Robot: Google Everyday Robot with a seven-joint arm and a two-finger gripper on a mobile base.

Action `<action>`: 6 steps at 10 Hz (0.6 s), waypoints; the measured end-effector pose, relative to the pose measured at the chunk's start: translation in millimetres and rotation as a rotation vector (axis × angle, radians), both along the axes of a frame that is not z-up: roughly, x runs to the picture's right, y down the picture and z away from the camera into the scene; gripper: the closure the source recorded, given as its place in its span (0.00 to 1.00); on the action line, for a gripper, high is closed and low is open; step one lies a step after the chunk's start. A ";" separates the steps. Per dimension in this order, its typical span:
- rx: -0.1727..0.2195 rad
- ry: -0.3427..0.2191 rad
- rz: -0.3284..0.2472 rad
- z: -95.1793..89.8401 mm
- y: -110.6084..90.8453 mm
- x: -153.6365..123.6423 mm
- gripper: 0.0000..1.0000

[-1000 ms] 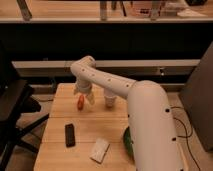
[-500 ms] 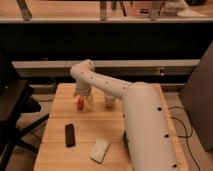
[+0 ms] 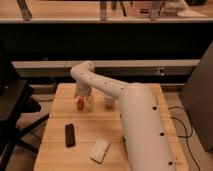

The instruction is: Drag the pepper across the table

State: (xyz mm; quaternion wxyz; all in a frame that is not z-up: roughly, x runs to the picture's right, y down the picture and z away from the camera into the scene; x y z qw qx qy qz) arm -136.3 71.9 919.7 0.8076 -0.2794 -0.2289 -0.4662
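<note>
The hand hangs low over the tabletop toward its 11 o'clock edge, the red pepper right at it. Whether it grips the pepper I cannot tell.

Smooth white plastic claw over the pale matt wood table.

Pale end effector beside orange-red pepper, on light wood-grain bench; black bar; white block.

Arm reaching fwd-left, tool pointing down at far end.
</note>
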 end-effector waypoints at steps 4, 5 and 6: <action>-0.013 0.005 -0.023 5.1 2.9 1.3 0.20; -0.015 0.006 -0.028 7.4 5.1 1.9 0.20; -0.014 0.006 -0.029 8.2 4.2 3.0 0.20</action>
